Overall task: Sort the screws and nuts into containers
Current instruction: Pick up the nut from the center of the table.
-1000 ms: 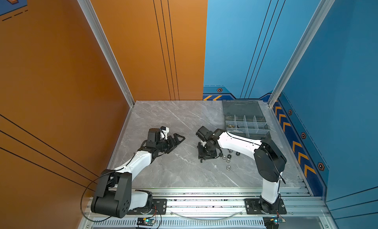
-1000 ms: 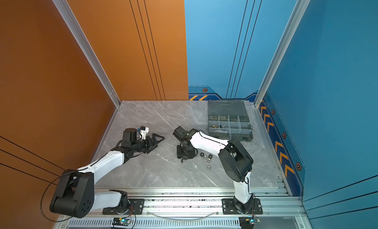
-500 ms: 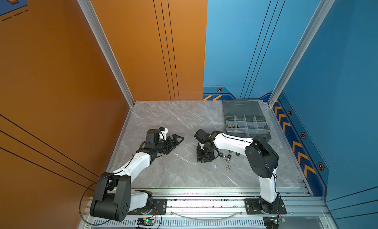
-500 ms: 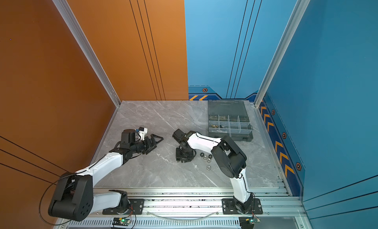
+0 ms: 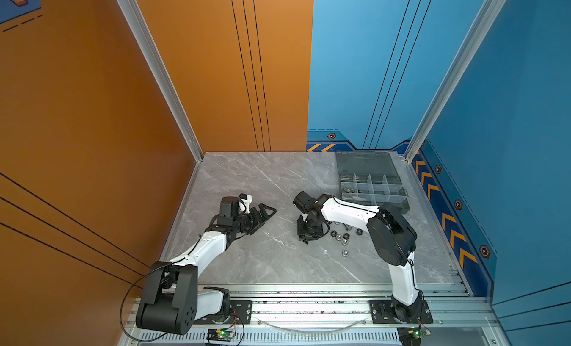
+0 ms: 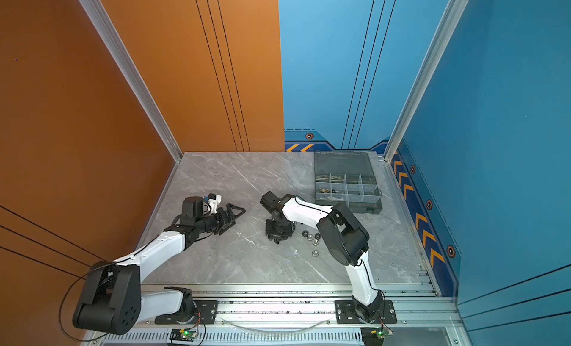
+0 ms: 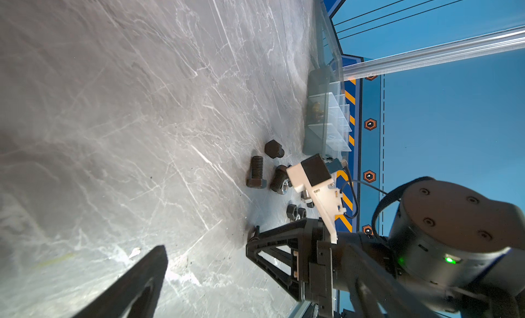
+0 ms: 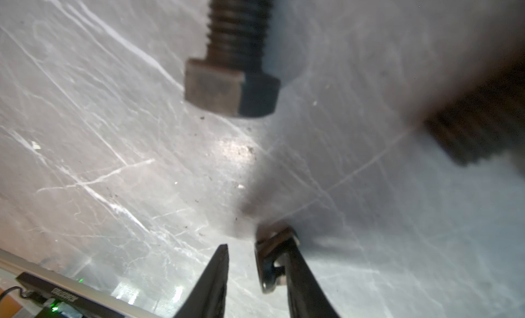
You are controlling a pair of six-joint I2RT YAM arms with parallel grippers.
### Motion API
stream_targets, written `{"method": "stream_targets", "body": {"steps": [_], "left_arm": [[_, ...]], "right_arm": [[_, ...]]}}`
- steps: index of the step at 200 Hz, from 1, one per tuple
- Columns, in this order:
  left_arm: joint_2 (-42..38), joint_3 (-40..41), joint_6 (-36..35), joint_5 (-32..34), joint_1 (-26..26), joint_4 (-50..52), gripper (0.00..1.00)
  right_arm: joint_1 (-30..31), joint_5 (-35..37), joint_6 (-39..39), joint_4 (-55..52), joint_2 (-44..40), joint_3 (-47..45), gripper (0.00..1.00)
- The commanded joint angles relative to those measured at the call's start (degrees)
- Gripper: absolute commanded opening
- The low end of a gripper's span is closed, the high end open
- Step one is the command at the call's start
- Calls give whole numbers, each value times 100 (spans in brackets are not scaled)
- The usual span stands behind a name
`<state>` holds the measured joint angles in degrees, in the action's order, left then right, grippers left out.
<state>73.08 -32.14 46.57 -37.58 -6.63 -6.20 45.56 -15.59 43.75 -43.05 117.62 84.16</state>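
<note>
Right tool point(image 8: 255, 245) flanks a silver nut point(image 8: 267, 264) near 1 black bolt point(image 8: 233, 75).

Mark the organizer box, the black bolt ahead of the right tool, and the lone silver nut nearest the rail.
organizer box point(image 5: 366, 163): in a top view, open lid.
black bolt point(image 8: 235, 51): right wrist view, threaded shank.
silver nut point(image 5: 345, 253): in a top view, top face.

Pincer point(image 8: 254, 247) flanks silver nut point(image 8: 268, 269) near black bolt point(image 8: 233, 75).
</note>
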Motion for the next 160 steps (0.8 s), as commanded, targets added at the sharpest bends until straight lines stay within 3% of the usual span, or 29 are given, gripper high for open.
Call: {"method": "stream_targets", "body": {"steps": [1,22,96,160], "left_arm": [[-101,59,-77,-83,58,75,98],[-105,59,-69,-84,72,69,98],[-116,69,-61,-75,66,59,98],[-120,78,-47,-66,66,42,98]], "right_arm": [[62,388,-143,-289,276,17,30],[75,424,-179,-325,272,-13,29],[76,529,-346,-297,157,-102,0],[-48,559,-722,-140,-424,-35,0]]}}
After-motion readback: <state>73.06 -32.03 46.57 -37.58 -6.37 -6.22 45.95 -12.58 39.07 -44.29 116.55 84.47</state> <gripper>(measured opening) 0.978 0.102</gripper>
